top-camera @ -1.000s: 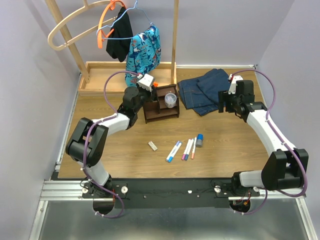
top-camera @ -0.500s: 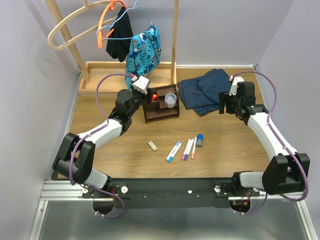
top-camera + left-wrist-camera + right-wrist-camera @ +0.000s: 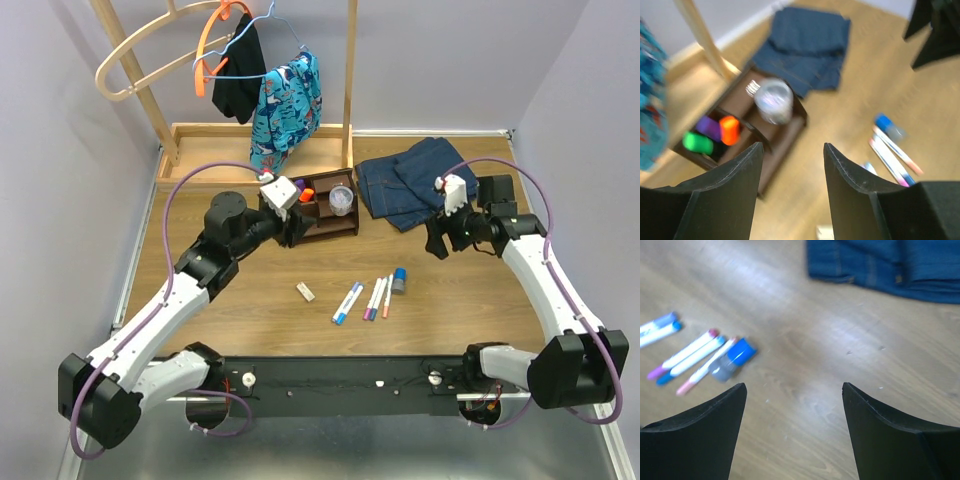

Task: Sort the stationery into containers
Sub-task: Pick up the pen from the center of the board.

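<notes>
Towards the near edge of the table (image 3: 240, 310), a small white eraser (image 3: 305, 291) is seen lying alone, left of centre. Just to its right a loose row of thin white pens (image 3: 375, 297) is laid out, with a blue-capped grey bottle (image 3: 399, 281) on its side at the row's right end, touching or almost touching the last pen. None of these is in a container yet, so most of the sorting is judged to be outstanding.

Farther in, the right gripper (image 3: 794, 386) is held over bare wood between the bottle and the folded jeans (image 3: 410, 180). Its fingers are spread wide and nothing is between them. Its camera is turned towards the bottle and pens, so it seems poised to reach for them.

Near the middle of the far edge the dark wooden organiser (image 3: 322, 210) is set. A clear round tub (image 3: 772, 100) is stood in its right-hand compartment, and an orange marker (image 3: 730, 129), a purple marker (image 3: 709, 127) and a green marker (image 3: 697, 142) are stood on end at its left, probably because the cells are too short for them to lie flat. The left gripper (image 3: 792, 146) is held above the organiser's near left corner, fingers parted and empty.

The jeans are spread in the far right corner, apart from the stationery
</notes>
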Robot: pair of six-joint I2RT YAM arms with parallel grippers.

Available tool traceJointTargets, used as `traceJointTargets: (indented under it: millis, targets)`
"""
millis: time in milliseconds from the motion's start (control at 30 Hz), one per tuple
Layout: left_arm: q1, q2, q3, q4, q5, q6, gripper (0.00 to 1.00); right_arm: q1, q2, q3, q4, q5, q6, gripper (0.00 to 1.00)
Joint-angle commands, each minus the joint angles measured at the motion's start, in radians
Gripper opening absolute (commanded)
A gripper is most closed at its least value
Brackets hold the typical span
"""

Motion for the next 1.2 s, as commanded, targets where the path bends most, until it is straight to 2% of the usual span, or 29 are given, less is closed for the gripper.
traceJointTargets:
  millis: [0, 100, 233, 333, 433, 533, 733, 867, 1000, 1167]
  targets:
    - [-0.076, -0.011, 0.039, -0.413, 0.081, 0.039, 0.60, 0.020, -0.018, 0.005, -0.161, -0.171, -0.195, 0.82]
    - [-0.106, -0.002, 0.056, -0.522, 0.081, 0.056, 0.60, 0.108, -0.035, 0.002, -0.161, -0.160, -0.346, 0.80]
    - [-0.096, 0.027, 0.088, -0.620, -0.077, 0.059, 0.62, 0.295, 0.017, 0.005, -0.135, -0.153, -0.535, 0.79]
    - [-0.032, 0.050, 0.121, -0.688, -0.094, 0.106, 0.63, 0.433, 0.115, 0.021, -0.124, -0.125, -0.668, 0.79]
    - [0.033, 0.044, 0.113, -0.703, -0.126, 0.128, 0.63, 0.521, 0.213, 0.021, -0.087, -0.096, -0.794, 0.76]
    - [0.106, 0.016, 0.098, -0.682, -0.166, 0.131, 0.64, 0.561, 0.284, 0.009, -0.047, -0.090, -0.903, 0.75]
    - [0.320, -0.033, 0.133, -0.668, -0.159, 0.119, 0.64, 0.618, 0.365, 0.002, 0.005, -0.101, -0.980, 0.68]
    - [0.402, -0.056, 0.165, -0.669, -0.125, 0.082, 0.65, 0.644, 0.373, -0.010, 0.017, -0.088, -1.009, 0.64]
    - [0.458, -0.077, 0.153, -0.656, -0.087, 0.047, 0.65, 0.661, 0.367, -0.039, 0.007, -0.084, -1.070, 0.54]
    - [0.493, -0.083, 0.135, -0.645, -0.081, 0.042, 0.65, 0.679, 0.367, -0.036, -0.058, -0.101, -1.127, 0.49]
